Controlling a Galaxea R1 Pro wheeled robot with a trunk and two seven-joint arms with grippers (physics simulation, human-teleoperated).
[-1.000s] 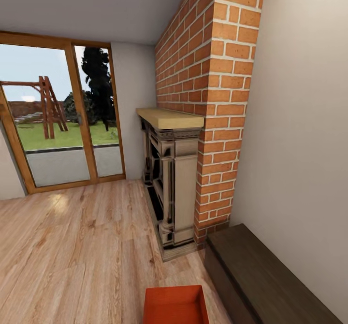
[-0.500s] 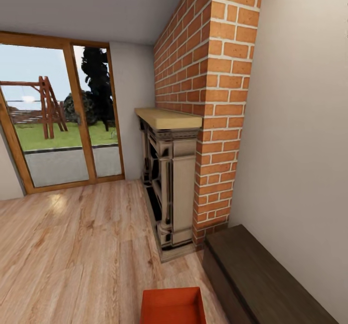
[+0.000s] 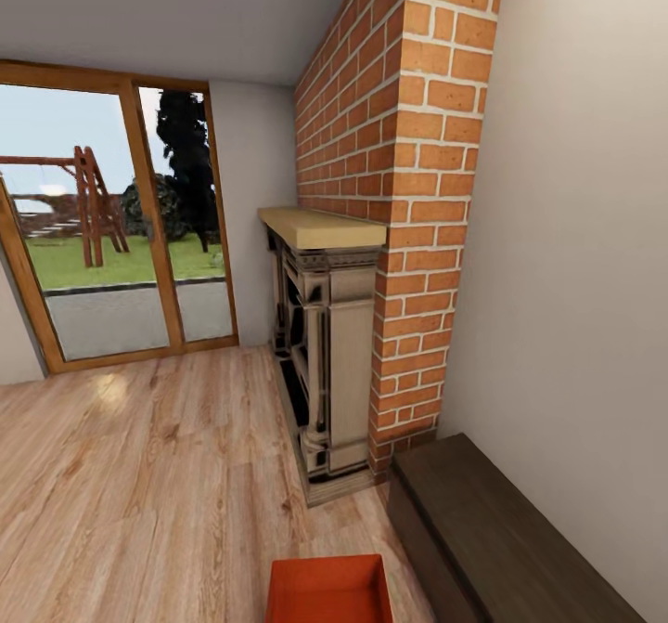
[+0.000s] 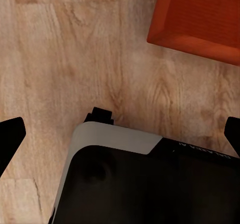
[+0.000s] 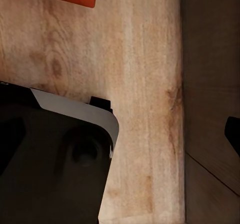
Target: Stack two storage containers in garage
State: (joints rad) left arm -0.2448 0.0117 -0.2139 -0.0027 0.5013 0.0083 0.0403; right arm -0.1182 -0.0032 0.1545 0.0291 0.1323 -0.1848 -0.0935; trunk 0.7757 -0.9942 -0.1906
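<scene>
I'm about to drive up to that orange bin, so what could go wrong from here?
The orange bin sits on the wood floor close beside the dark low cabinet, so the right arm may have little room on that side. The brick fireplace stands just ahead, so driving too far could bump its base.

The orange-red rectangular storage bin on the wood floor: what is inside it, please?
The orange-red rectangular storage bin shows a bare orange bottom in the part visible; nothing lies there. Its near part is cut off by the head view's edge, so that part cannot be judged. It stands on the light wood plank floor.

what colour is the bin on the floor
Orange-red storage container, clearest in the left wrist view.
</scene>
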